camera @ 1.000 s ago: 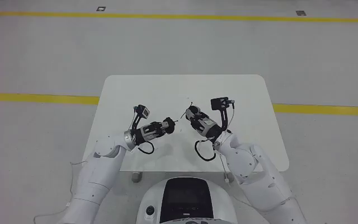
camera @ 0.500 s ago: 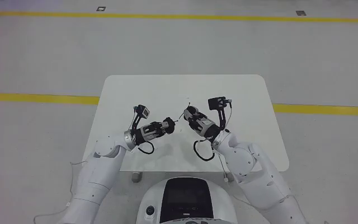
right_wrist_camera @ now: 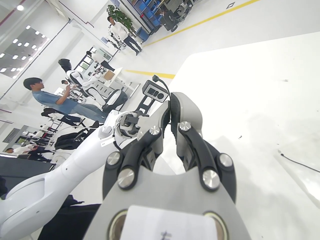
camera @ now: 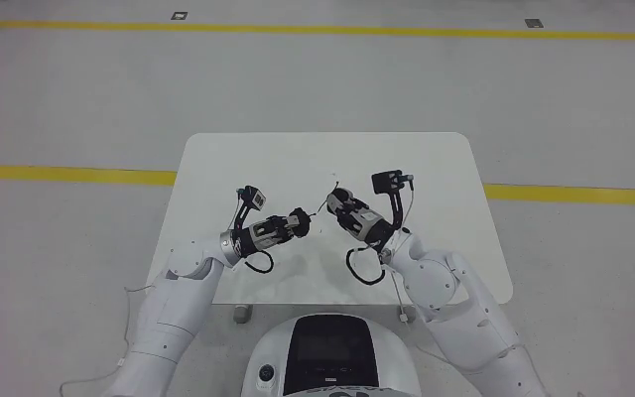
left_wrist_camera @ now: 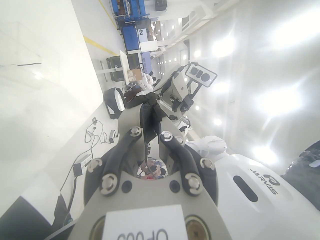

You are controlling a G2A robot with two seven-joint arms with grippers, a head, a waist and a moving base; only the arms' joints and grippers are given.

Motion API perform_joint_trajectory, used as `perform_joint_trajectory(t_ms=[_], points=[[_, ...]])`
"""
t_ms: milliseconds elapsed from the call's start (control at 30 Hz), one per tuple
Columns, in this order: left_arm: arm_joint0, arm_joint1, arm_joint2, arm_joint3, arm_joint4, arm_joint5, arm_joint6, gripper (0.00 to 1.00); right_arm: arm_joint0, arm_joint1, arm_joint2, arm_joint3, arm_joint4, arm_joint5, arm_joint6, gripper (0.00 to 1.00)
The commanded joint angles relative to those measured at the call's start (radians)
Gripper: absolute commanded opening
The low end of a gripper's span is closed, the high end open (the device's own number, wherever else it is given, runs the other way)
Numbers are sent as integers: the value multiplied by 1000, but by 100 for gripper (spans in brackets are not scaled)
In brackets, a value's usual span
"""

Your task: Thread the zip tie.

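Both arms are raised over the middle of the white table [camera: 427,169], their tips a short gap apart. My left gripper [camera: 304,220] [left_wrist_camera: 149,104] is shut on the black zip tie [left_wrist_camera: 150,98]. The tie bunches at its tips, and a thin strap runs back between the fingers. My right gripper [camera: 334,205] [right_wrist_camera: 170,102] faces it, pads pressed together. In the top view a thin black length of the zip tie [camera: 321,206] spans the gap between the two grippers. The right wrist view shows a black zip tie between the right pads.
A loose thin black strip [right_wrist_camera: 296,163] lies flat on the table beside the right arm. A similar one [left_wrist_camera: 27,64] shows on the table surface in the left wrist view. A few dark specks [right_wrist_camera: 285,80] dot the table, and its rounded corner [right_wrist_camera: 186,58] is near.
The right wrist has shifted a few pixels sideways and back. The left arm has kept still, and both grippers have stayed shut.
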State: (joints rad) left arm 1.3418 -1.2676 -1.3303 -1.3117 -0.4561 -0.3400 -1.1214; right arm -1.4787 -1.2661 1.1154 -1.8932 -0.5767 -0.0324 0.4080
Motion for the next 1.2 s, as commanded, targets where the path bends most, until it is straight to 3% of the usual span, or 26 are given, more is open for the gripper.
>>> perform_joint_trajectory(t_ms=[0, 1167], points=[[0, 0, 0, 0, 0, 0, 0, 0, 0, 0, -1, 0, 2, -2, 3, 0], [0, 0, 0, 0, 0, 0, 0, 0, 21, 0, -23, 19, -3, 12, -2, 0]])
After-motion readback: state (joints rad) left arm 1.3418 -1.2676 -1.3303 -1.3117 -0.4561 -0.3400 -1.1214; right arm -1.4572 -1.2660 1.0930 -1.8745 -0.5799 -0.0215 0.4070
